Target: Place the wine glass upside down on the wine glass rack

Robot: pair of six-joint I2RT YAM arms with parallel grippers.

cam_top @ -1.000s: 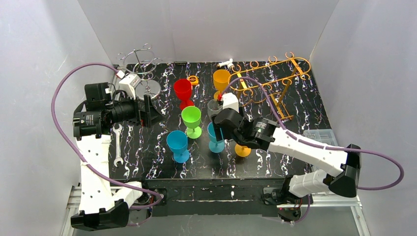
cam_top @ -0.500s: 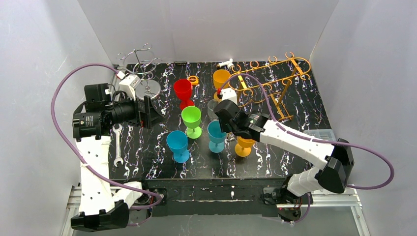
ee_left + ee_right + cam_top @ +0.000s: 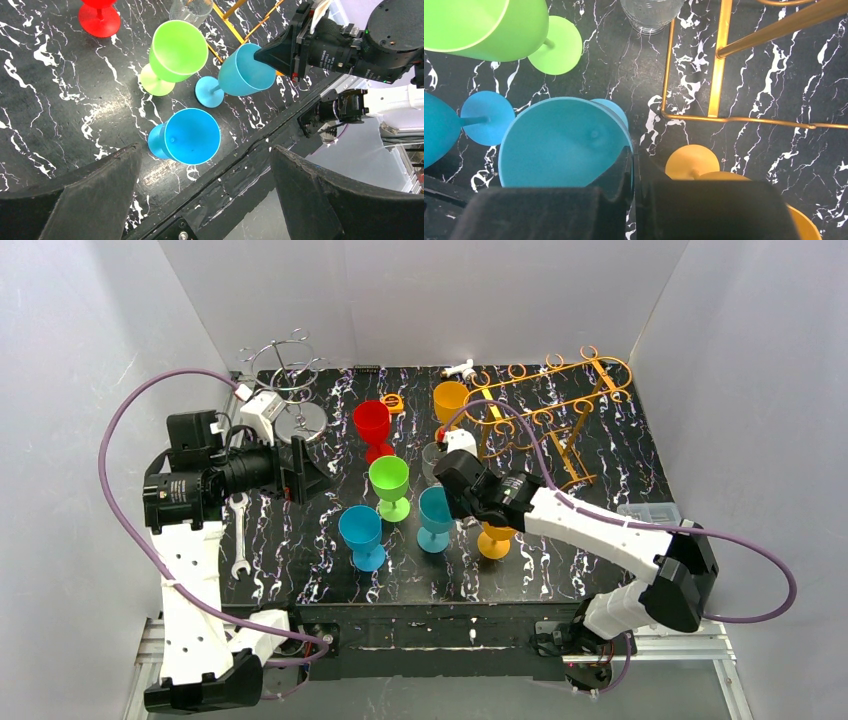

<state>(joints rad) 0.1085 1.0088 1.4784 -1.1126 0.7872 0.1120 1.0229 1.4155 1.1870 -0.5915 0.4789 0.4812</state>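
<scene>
A teal wine glass (image 3: 435, 512) (image 3: 559, 145) stands mid-table, leaning slightly in the left wrist view (image 3: 245, 75). My right gripper (image 3: 452, 502) (image 3: 634, 165) is shut on its rim, one finger inside the bowl and one outside. The gold wine glass rack (image 3: 545, 410) (image 3: 719, 65) stands at the back right, just beyond the held glass. My left gripper (image 3: 310, 472) (image 3: 204, 147) hovers open at the left, holding nothing, above a blue glass (image 3: 192, 135).
Around the teal glass stand green (image 3: 389, 480), red (image 3: 372, 425), blue (image 3: 361, 530) and two orange glasses (image 3: 495, 540) (image 3: 450, 400), plus a clear tumbler (image 3: 436, 455). A silver wire stand (image 3: 290, 370) sits back left. A wrench (image 3: 239, 530) lies by the left edge.
My right gripper has closed from open onto the teal glass's rim, and the arm has shifted slightly left. The left arm has hardly moved.
</scene>
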